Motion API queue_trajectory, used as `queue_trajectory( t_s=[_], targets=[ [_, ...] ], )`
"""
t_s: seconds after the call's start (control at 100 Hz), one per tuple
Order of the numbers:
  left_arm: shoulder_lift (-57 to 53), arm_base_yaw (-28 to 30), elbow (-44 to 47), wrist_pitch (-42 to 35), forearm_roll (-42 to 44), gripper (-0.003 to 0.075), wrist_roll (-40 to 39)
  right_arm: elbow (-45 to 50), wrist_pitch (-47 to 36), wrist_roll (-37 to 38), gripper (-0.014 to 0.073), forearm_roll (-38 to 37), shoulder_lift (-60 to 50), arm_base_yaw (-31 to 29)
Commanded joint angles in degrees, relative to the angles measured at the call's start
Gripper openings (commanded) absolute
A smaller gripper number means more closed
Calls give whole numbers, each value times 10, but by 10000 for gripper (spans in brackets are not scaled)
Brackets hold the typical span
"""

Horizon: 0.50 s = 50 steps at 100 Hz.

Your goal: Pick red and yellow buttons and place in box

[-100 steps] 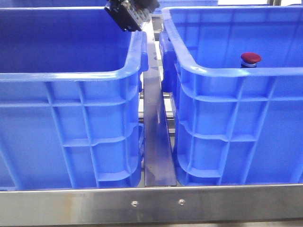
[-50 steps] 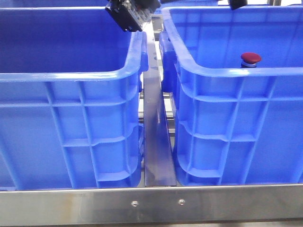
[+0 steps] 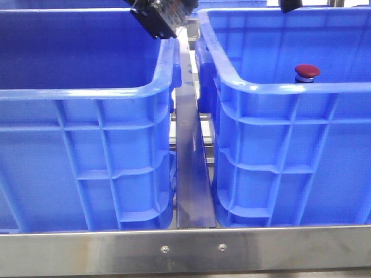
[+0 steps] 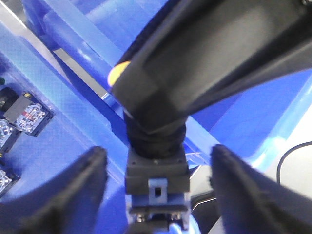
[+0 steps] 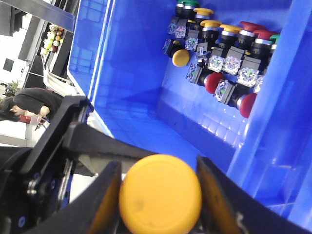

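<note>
Blue box (image 3: 272, 87) shows glossy red button (image 3: 306, 72).

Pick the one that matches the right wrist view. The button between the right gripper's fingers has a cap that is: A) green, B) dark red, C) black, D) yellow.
D. In the right wrist view a yellow button with a rounded cap sits between the right gripper fingers, while the red and green caps lie with the pile of buttons down in the blue box.
</note>
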Motion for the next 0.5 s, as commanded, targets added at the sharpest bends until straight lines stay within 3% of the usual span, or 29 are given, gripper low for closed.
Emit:
queue_trajectory(
  t_s=[0.0,0.28,0.49],
  targets=[
    [-21,-4,-17,-35,-9,481,-1,-19,1,-14,207,40,-20,-19],
    [-21,-4,-17,-36,-9,481,-1,-16,-75,-87,207,-16,-65,-133],
    [-21,-4,-17,-39,-9,481,-1,15,-239,-114,207,-124,-117,-150]
  ],
)
